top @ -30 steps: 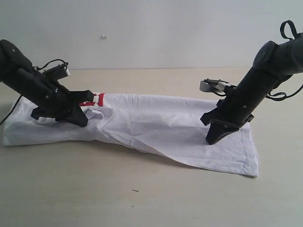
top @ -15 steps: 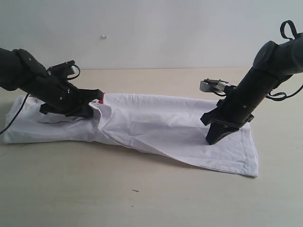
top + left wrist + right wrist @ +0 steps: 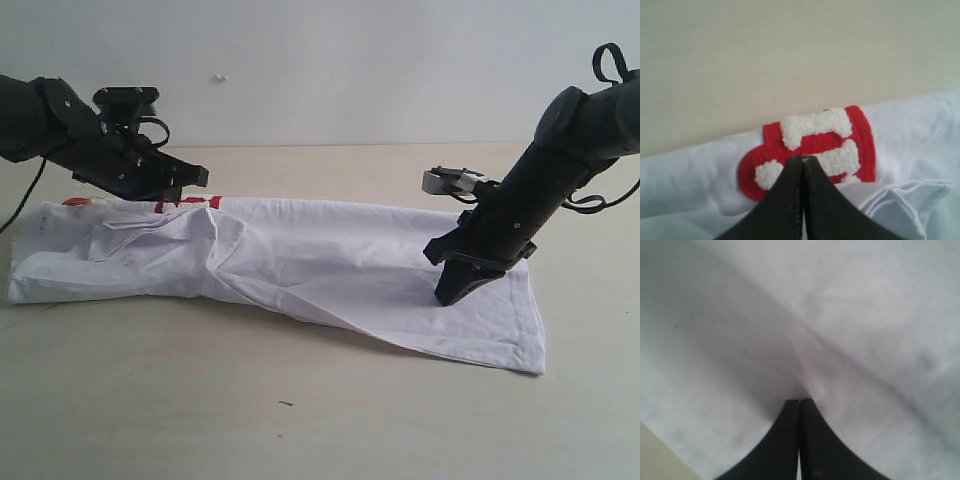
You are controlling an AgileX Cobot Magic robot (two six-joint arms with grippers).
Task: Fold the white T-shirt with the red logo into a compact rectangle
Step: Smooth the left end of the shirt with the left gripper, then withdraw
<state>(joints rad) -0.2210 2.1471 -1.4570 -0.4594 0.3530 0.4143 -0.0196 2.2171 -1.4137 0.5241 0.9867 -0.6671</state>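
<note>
**Shirt lies in a long band; both grippers closed, left one clear of the cloth**

Location. The white T-shirt (image 3: 330, 265) lies on the table (image 3: 300, 410) as a rumpled band running from the left of the exterior frame to the lower right. Loose folds are bunched left of centre. The red logo (image 3: 190, 203) shows only as a short piece at the band's upper edge.

Grippers. The left gripper (image 3: 200, 176) hangs above the logo end, apart from the cloth. Its jaws are pressed together with nothing between them. The right gripper (image 3: 447, 295) stands tip-down on the shirt near the right end, its jaws also together. Whether a nip of cloth sits between them cannot be told.

Handling, by judgement. The cloth looks light, limp and thin. It will sag, drag and wrinkle instead of holding a line, so a fold needs one end pinned. The patch looks thicker and stiffer and will probably resist a crease across it. Edges and corners, taken in a shallow pinch through all layers, seem the better holds.

View differences. Only the left wrist view shows the logo's fuzzy white letters on red (image 3: 812, 142), lying beside bare table. Only the right wrist view shows a ridge of fabric (image 3: 865, 315) running away from the closed tips. Only the exterior view shows the whole outline and the left gripper's clearance.
</note>
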